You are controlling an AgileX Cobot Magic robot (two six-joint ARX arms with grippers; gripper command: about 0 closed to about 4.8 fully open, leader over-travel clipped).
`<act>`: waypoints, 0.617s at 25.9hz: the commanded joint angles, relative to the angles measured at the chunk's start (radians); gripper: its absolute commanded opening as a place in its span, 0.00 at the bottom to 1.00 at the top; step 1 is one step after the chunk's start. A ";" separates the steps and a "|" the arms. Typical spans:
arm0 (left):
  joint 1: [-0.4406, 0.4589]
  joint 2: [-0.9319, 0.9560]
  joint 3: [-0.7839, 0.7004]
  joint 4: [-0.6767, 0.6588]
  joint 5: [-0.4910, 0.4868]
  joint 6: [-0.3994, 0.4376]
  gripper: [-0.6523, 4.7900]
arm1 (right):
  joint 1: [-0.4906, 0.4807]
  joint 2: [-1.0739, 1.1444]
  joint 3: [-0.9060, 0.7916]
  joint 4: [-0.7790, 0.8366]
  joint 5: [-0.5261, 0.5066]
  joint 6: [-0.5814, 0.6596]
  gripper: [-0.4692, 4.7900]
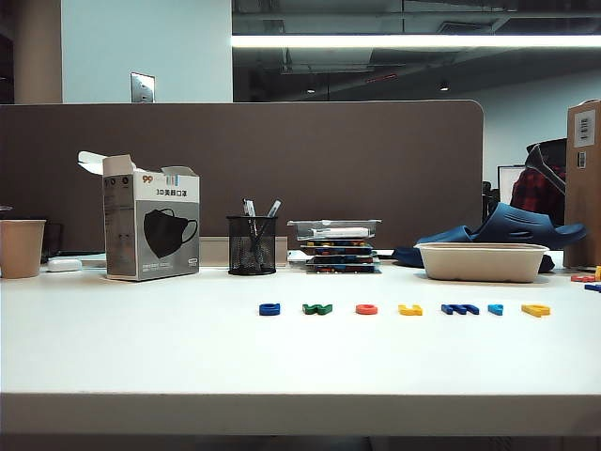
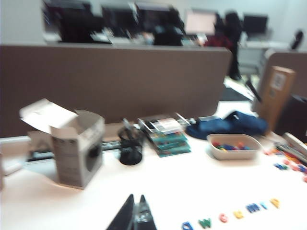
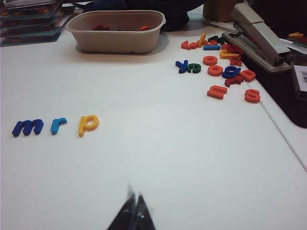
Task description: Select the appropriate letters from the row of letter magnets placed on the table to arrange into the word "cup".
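Note:
The row of letter magnets lies on the white table (image 1: pixel 141 357): blue, green, red-orange "c" (image 1: pixel 366 308), yellow "u" (image 1: pixel 409 309), dark blue, cyan, and yellow "p" (image 1: pixel 535 309). Neither gripper shows in the exterior view. In the blurred left wrist view my left gripper (image 2: pixel 136 197) is shut and empty above the table, short of the row's blue end, with the "c" (image 2: pixel 223 218) and "u" (image 2: pixel 238 214) off to its side. My right gripper (image 3: pixel 134 195) is shut and empty, well back from the "p" (image 3: pixel 88 123).
Behind the row stand a mask box (image 1: pixel 150 228), a mesh pen cup (image 1: pixel 252 244), stacked trays (image 1: pixel 338 246) and a beige bowl (image 1: pixel 482 261). Loose letters (image 3: pixel 220 67) and a stapler (image 3: pixel 259 36) lie near the table's right edge. A paper cup (image 1: pixel 21 247) stands far left.

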 commanded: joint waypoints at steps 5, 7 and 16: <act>-0.001 0.261 0.360 -0.357 0.070 0.062 0.11 | 0.000 -0.010 -0.003 0.006 0.002 -0.002 0.10; -0.001 0.336 0.467 -0.462 0.071 0.060 0.11 | 0.000 -0.010 -0.003 0.006 0.002 -0.002 0.10; -0.174 0.605 0.825 -0.683 0.069 -0.167 0.11 | 0.000 -0.010 -0.003 0.006 0.002 -0.002 0.10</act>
